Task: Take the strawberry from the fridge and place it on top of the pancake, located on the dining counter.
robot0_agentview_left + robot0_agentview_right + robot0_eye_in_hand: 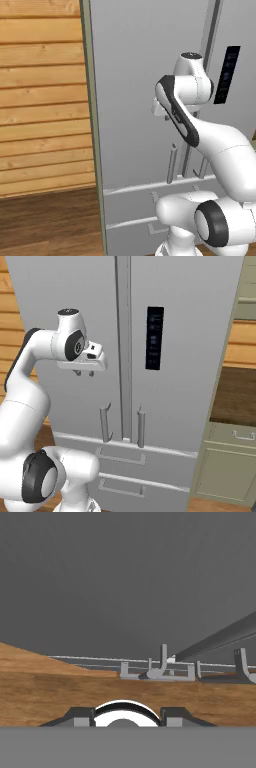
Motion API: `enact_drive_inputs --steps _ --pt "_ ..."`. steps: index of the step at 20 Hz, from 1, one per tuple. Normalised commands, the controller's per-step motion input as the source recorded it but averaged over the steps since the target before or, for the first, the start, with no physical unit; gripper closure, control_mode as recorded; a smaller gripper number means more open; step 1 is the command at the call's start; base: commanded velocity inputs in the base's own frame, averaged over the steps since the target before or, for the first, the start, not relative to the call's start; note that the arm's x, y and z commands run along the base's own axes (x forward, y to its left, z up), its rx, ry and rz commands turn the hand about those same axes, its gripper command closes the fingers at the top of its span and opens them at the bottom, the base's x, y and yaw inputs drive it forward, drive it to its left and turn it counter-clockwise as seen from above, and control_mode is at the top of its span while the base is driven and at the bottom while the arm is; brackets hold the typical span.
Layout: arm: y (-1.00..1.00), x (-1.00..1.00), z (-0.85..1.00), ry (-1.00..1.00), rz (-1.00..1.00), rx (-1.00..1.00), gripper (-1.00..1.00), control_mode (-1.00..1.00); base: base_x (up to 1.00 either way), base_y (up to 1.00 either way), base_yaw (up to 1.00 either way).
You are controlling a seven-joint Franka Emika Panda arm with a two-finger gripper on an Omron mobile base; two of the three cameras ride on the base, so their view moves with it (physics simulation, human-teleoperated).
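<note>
The white arm is rising from the near edge of both base views, its elbow bending up in front of the fridge (pixel 165 316). One gripper (pixel 84 373) is hanging at the end of the arm, pointing downward, close in front of the left door and apart from it. In the right base view two short dark fingertips (pixel 77 373) are showing under the hand with a narrow gap between them, and nothing is sitting in that gap; the claw is standing partly open and gripping nothing. In the hand view the two tips are sitting low at the bottom, apart.

Beyond the gripper, the fridge is standing shut: two tall doors meeting at one vertical seam, two slim vertical handles (pixel 104 423) hanging just beside that seam near the doors' lower edge, and one black display panel (pixel 154 337) sitting on the right door. Below the doors, two drawers (pixel 150 458) are lying one above the other.

To the left of the fridge a wooden plank wall (pixel 42 95) is running down to a wooden floor (pixel 50 222). To the right, pale green cabinets (pixel 230 466) are standing.

The strawberry is out of sight.
</note>
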Motion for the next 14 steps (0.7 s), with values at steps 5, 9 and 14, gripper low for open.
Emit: enact_drive_inputs --steps 5,9,14 --pt "0.0 0.0 0.0 0.0 0.0 0.0 -1.0 1.0 -0.03 -0.06 0.0" --pt "0.0 0.0 0.0 0.0 0.0 0.0 -1.0 1.0 -0.18 -0.51 0.0" --pt "0.0 0.0 0.0 0.0 0.0 0.0 -1.0 1.0 -0.3 -0.46 -0.05"
